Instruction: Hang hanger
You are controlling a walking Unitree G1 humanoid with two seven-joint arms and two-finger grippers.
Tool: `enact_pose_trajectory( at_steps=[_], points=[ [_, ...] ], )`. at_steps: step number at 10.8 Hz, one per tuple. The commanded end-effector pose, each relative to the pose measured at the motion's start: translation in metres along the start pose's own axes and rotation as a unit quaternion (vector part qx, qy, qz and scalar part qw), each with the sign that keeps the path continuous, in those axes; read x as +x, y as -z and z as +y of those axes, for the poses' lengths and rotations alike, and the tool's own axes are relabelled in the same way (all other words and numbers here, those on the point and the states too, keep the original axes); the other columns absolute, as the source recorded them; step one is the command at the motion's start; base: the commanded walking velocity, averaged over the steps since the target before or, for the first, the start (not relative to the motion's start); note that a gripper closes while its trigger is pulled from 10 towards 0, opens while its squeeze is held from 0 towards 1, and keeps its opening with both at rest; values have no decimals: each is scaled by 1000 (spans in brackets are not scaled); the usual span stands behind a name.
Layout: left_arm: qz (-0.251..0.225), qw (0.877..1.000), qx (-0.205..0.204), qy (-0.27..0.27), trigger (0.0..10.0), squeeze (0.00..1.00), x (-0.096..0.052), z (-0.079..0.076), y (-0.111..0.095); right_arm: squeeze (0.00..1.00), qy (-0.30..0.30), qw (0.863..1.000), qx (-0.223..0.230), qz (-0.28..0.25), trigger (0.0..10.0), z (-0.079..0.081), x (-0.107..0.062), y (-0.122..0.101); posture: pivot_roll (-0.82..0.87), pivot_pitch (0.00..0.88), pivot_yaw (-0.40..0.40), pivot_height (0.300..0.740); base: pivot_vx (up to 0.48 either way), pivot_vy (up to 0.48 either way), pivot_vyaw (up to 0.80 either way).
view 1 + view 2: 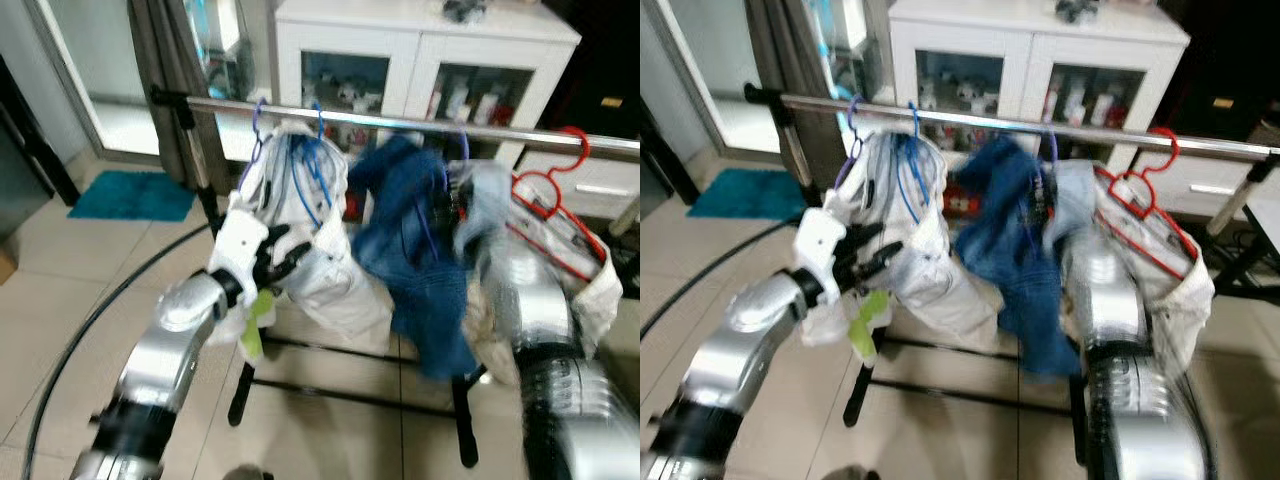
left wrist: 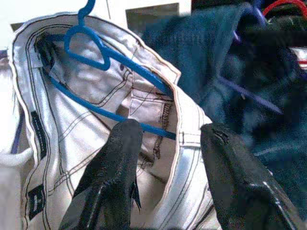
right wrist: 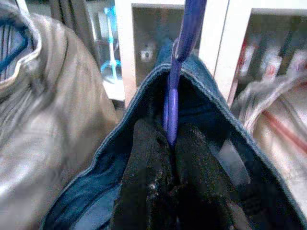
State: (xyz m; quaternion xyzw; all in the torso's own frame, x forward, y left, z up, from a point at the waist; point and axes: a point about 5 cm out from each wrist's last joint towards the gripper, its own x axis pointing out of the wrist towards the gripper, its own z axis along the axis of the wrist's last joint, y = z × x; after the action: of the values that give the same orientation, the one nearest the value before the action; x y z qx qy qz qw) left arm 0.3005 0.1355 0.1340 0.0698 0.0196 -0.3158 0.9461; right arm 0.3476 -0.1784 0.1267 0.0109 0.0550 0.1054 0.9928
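Observation:
A silver clothes rail (image 1: 420, 125) runs across in front of me. White jeans (image 1: 320, 250) hang from it on a blue hanger (image 2: 103, 57). Right of them, blue jeans (image 1: 420, 270) hang on a purple hanger (image 3: 173, 72). At the far right a red hanger (image 1: 550, 190) carries a pale garment. My left gripper (image 2: 170, 129) is open, its fingers close beside the white jeans' waistband without holding it. My right gripper (image 3: 170, 136) is shut on the purple hanger's neck inside the blue jeans' waist. My right arm (image 1: 545, 340) reaches up under the rail, blurred.
A white cabinet (image 1: 420, 50) with glass doors stands behind the rail. The rack's black base bars (image 1: 340, 395) lie on the tiled floor below the clothes. A teal mat (image 1: 135, 195) and a black cable (image 1: 90, 310) are on the left. A yellow-green cloth (image 1: 255, 325) dangles under my left wrist.

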Motion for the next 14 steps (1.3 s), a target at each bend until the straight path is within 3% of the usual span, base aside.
enact_pose_trajectory(
  at_steps=[1,5,14],
  points=[
    [-6,1000,4,-18,10000,0,-2,-2,-2,0,2,999,20,-28,0,9,-11,-9,-32,0,-14,740,0,0,0],
    [0,999,-9,-35,10000,0,-13,-8,1,0,10,998,54,23,0,39,-54,21,-48,0,-13,740,0,0,0],
    [7,999,-24,-20,10000,0,-16,-14,4,0,12,998,45,47,0,45,-60,20,-56,0,-5,740,0,0,0]
  ],
)
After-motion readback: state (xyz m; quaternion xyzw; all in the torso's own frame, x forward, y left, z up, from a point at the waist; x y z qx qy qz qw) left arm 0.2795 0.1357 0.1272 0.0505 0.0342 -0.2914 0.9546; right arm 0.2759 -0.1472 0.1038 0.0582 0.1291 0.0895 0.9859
